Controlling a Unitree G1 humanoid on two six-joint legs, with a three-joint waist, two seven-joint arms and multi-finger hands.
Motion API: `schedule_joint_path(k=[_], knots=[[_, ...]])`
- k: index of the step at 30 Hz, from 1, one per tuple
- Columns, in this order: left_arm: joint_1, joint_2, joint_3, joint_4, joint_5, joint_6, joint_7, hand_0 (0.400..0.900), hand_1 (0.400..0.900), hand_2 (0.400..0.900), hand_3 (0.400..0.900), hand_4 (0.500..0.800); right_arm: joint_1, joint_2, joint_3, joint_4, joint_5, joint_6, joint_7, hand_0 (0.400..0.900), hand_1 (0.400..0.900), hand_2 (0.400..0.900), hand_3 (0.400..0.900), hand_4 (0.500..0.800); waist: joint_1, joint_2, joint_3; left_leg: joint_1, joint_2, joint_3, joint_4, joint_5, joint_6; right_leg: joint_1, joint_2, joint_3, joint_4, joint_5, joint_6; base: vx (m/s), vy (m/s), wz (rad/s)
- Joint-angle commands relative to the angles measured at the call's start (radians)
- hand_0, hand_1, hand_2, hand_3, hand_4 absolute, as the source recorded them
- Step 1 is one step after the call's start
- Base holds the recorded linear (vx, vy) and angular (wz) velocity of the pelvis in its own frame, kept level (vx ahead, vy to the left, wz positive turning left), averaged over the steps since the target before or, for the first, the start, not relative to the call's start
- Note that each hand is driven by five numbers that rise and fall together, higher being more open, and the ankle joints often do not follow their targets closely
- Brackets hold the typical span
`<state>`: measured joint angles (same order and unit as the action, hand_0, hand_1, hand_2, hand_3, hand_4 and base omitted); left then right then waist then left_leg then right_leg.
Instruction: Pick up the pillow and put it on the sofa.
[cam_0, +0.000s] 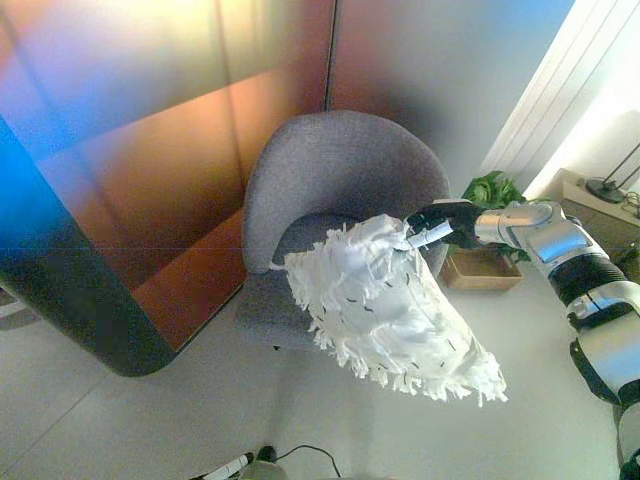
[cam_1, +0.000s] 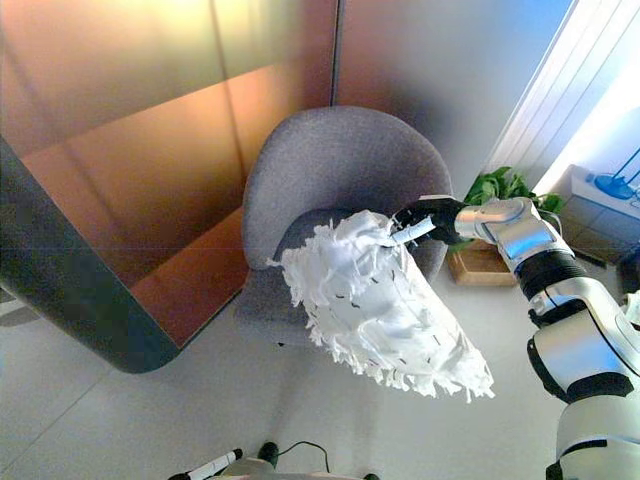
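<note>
A white fringed pillow (cam_0: 395, 305) hangs in the air in front of a grey round-backed armchair (cam_0: 335, 175), tilted with its lower corner toward the right. My right hand (cam_0: 438, 224) reaches in from the right and is shut on the pillow's upper edge, just over the chair's seat (cam_1: 300, 235). The pillow covers much of the seat and the chair's front right side. My left hand shows partly at the bottom edge of both views.
A wood-panelled wall (cam_0: 170, 170) stands behind and left of the chair, with a dark curved edge (cam_0: 70, 300) at the left. A green plant (cam_0: 492, 190) in a wooden box (cam_0: 482, 270) sits right of the chair. A low white shelf with a lamp base (cam_0: 605, 188) stands by the curtain.
</note>
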<state>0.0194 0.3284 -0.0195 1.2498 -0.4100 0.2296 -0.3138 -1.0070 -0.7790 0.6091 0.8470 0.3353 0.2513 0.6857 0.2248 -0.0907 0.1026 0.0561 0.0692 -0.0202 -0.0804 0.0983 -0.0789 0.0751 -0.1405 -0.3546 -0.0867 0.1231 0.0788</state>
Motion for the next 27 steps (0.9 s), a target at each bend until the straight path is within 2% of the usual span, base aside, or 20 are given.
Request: schedule_joint_path(k=[1,14,19,20,21,24,25,27], knots=[[0.040,-0.001,-0.115,0.109,-0.021,0.080,-0.010,0.900,0.900,0.900,0.900,0.800,-0.371,-0.038,-0.038,0.101,0.114,-0.045,-0.080,0.400,0.400,0.400,0.400,0.500,0.018,-0.068,-0.014,0.031,-0.042,0.012,-0.007,-0.087,0.005,0.097,0.030,0.000,-0.001,-0.086,0.027,0.04,0.021,0.08],[0.054,0.038,-0.141,0.080,-0.071,0.107,-0.001,0.900,0.900,0.900,0.900,0.800,-0.452,-0.147,0.004,0.281,0.061,0.004,-0.133,0.400,0.400,0.400,0.400,0.500,0.056,-0.058,0.024,-0.009,-0.037,-0.029,-0.007,-0.072,-0.001,0.078,0.040,-0.021,-0.001,-0.092,0.023,0.04,-0.006,0.12],[0.014,0.070,-0.161,0.058,-0.122,0.092,-0.037,0.900,0.900,0.900,0.900,0.800,-0.514,-0.197,0.068,0.312,0.104,0.019,-0.235,0.400,0.400,0.400,0.400,0.500,0.066,-0.035,0.090,-0.115,-0.037,-0.060,-0.007,-0.043,0.001,-0.012,0.041,-0.011,-0.001,-0.084,0.021,-0.17,-0.059,0.08],[0.009,0.071,-0.164,0.056,-0.133,0.091,-0.039,0.900,0.900,0.900,0.900,0.800,-0.522,-0.204,0.073,0.316,0.099,0.025,-0.272,0.635,0.635,0.635,0.635,0.641,0.066,-0.031,0.095,-0.125,-0.037,-0.063,-0.007,-0.040,0.001,-0.021,0.040,-0.010,-0.001,-0.083,0.020,-0.14,-0.018,0.03],[0.009,0.070,-0.164,0.050,-0.139,0.088,-0.041,0.900,0.900,0.900,0.900,0.800,-0.527,-0.214,0.079,0.324,0.108,0.031,-0.318,0.900,0.900,0.900,0.900,0.800,0.067,-0.025,0.104,-0.135,-0.038,-0.066,-0.007,-0.038,0.001,-0.030,0.039,-0.010,-0.001,-0.082,0.021,-0.08,-0.011,0.02],[0.011,0.065,-0.184,0.017,-0.161,0.101,-0.035,0.900,0.900,0.900,0.900,0.800,-0.553,-0.243,0.085,0.338,0.112,0.086,-0.318,0.900,0.900,0.900,0.900,0.800,0.066,-0.010,0.122,-0.160,-0.040,-0.070,-0.007,-0.030,0.000,-0.054,0.037,-0.009,-0.001,-0.077,0.024,-0.05,-0.003,-0.01],[0.005,0.076,-0.186,-0.030,-0.163,0.140,-0.024,0.900,0.900,0.900,0.900,0.800,-0.574,-0.264,0.097,0.348,0.100,0.111,-0.294,0.900,0.900,0.900,0.900,0.800,0.072,-0.006,0.131,-0.166,-0.038,-0.068,-0.007,-0.032,-0.002,-0.060,0.039,-0.006,-0.001,-0.079,0.020,-0.02,-0.036,-0.02],[0.003,0.086,-0.190,-0.054,-0.168,0.156,-0.024,0.900,0.900,0.900,0.900,0.800,-0.594,-0.288,0.111,0.365,0.104,0.111,-0.260,0.900,0.900,0.900,0.900,0.800,0.071,-0.004,0.134,-0.173,-0.035,-0.064,-0.007,-0.033,-0.004,-0.069,0.039,-0.005,-0.001,-0.078,0.019,-0.03,-0.037,-0.08]])
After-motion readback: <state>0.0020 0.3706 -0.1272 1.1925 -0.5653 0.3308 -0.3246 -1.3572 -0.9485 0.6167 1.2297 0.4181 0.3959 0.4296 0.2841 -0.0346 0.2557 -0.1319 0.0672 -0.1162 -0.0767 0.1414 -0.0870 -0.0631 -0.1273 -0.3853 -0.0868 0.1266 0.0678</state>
